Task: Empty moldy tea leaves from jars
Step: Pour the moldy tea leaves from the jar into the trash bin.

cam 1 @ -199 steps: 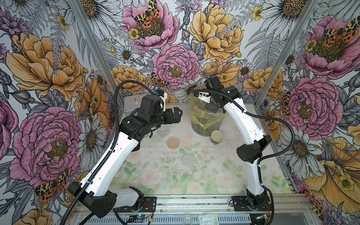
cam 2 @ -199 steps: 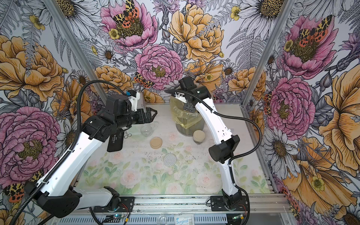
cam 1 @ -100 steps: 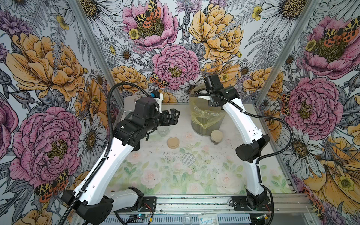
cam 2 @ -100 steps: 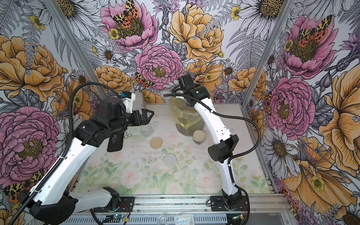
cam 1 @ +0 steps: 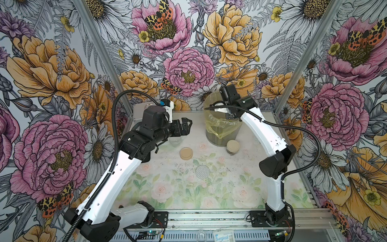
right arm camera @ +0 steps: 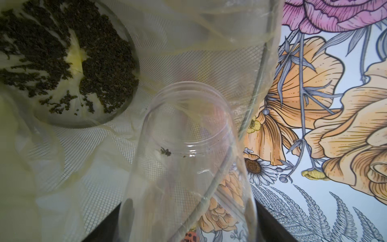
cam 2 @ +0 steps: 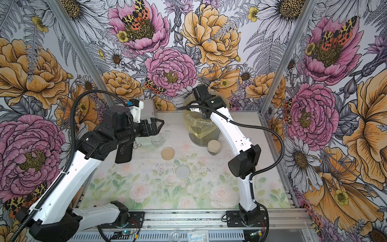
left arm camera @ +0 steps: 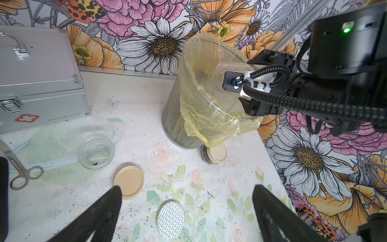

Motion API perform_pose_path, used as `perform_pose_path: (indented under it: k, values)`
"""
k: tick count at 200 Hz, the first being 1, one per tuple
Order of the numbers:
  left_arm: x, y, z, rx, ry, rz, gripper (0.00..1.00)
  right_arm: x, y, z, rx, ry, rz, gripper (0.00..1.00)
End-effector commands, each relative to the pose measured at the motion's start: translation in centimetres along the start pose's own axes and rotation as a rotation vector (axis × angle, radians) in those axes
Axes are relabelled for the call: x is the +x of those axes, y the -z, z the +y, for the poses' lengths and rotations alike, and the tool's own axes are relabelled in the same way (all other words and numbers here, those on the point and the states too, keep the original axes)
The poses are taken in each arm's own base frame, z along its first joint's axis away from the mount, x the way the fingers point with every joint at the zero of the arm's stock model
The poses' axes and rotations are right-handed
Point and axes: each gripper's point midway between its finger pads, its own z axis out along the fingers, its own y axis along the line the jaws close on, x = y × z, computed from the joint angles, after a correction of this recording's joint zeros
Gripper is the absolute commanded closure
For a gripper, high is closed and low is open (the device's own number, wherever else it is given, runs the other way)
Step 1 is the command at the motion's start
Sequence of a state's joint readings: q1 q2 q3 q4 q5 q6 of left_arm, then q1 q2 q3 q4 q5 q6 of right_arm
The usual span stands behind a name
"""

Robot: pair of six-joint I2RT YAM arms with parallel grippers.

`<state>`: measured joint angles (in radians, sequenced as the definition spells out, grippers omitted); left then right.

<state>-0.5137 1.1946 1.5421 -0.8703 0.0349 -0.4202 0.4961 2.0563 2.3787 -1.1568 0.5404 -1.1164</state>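
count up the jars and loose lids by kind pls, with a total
open clear jars: 2, table jar and held jar
lidded jar: 1
loose tan lid: 1
loose silver dotted lid: 1
total: 5

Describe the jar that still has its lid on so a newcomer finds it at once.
Find the mesh bin with the yellow bag at the back of the table. The jar stands beside its base on the near side. Unlike the open jar nearby, it wears a tan lid and holds dark tea leaves.
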Motion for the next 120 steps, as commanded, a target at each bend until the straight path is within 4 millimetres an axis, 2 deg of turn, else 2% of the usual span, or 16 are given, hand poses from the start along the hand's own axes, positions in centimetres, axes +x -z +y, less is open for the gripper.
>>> perform_pose_path:
  k: [1, 17, 44, 68, 90, 120]
  values:
    - [-0.6, 0.6, -0.1, 0.013, 0.018, -0.029, 0.01, -0.2, 4.0, -4.3, 0.114, -0.135, -0.122, 1.00]
    - [-0.7, 0.6, -0.2, 0.016, 0.018, -0.032, 0.01, -0.3, 5.1, -5.1, 0.133, -0.170, -0.159, 1.00]
    - [-0.6, 0.6, -0.2, 0.017, 0.019, -0.030, 0.01, 0.2, 5.1, -5.5, 0.129, -0.279, -0.170, 1.00]
    - [-0.7, 0.7, -0.3, 0.020, 0.019, -0.032, 0.01, 0.2, 5.4, -5.1, 0.045, -0.510, -0.274, 1.00]
    - [-0.8, 0.8, -0.4, 0.022, 0.018, -0.034, 0.01, -0.1, 6.3, -4.3, -0.106, -0.748, -0.419, 1.00]
    - [-0.6, 0.6, -0.3, 0.018, 0.020, -0.028, 0.01, 0.7, 6.8, -4.8, -0.348, -1.136, -0.570, 1.00]
